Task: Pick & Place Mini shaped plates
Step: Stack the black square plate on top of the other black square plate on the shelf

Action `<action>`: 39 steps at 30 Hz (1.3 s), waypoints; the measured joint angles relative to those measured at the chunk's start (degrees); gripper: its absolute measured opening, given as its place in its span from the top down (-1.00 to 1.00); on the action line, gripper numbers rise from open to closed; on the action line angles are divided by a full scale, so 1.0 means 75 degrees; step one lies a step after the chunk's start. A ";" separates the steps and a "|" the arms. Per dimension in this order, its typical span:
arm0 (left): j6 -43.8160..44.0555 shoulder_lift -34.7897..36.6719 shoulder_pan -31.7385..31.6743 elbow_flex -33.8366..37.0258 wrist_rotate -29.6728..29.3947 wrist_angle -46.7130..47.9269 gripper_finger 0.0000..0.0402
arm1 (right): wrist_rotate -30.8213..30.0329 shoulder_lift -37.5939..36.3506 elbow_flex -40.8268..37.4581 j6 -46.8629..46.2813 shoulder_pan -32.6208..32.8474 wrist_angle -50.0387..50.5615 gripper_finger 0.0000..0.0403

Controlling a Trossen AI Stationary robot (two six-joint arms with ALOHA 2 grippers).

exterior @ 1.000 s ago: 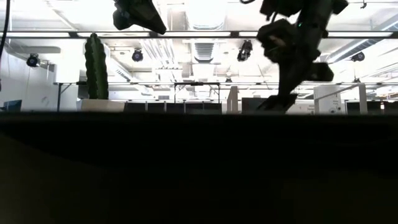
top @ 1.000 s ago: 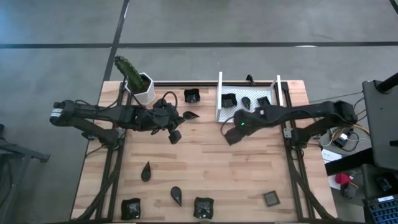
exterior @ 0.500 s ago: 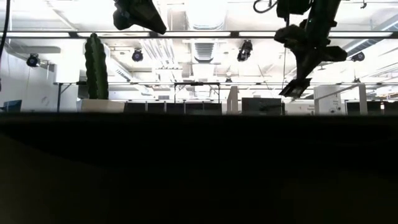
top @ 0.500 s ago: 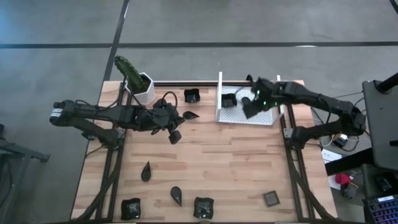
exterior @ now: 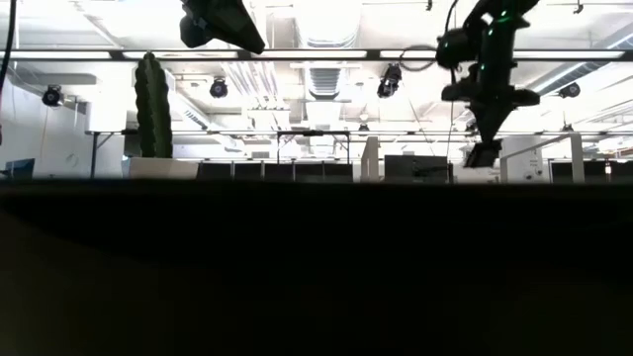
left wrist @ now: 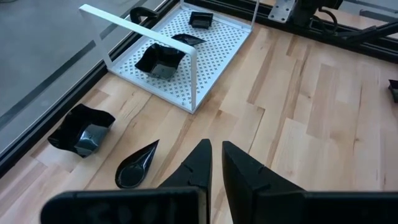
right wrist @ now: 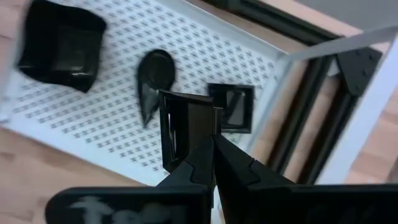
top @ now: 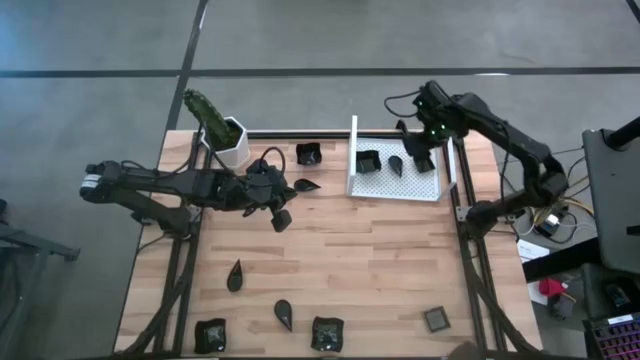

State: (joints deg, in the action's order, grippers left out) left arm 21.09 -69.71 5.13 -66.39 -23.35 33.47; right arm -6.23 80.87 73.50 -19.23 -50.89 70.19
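three plates [right wrist: 155,81] on white tray [right wrist: 74,112] | right hand [right wrist: 211,146] pinching square plate [right wrist: 183,127] | left hand [left wrist: 214,152] grip unclear

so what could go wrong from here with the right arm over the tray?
Right gripper pinches a square plate by its edge above the white tray; it hangs tilted, so it may slip or land on edge. The drop spot is crowded: a teardrop plate and a small square plate lie just beneath and could be hit.
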 joint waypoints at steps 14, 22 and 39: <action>0.0051 0.0000 -0.0140 0.0000 -0.0012 -0.0006 0.85 | -0.0966 0.1257 -0.0051 -0.0017 -0.0208 0.0009 0.96; 0.0048 0.0000 -0.0189 0.0000 -0.0015 -0.0006 0.85 | -0.1204 0.1825 -0.0054 -0.0037 -0.0150 -0.0033 0.96; -0.0010 0.0000 -0.0277 0.0000 -0.0016 -0.0003 0.85 | -0.1619 0.1881 0.0075 0.0093 -0.0036 -0.0040 0.96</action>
State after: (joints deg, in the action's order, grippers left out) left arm 21.02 -69.71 3.05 -66.39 -23.47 33.45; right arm -18.38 94.98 74.06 -18.53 -51.15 69.89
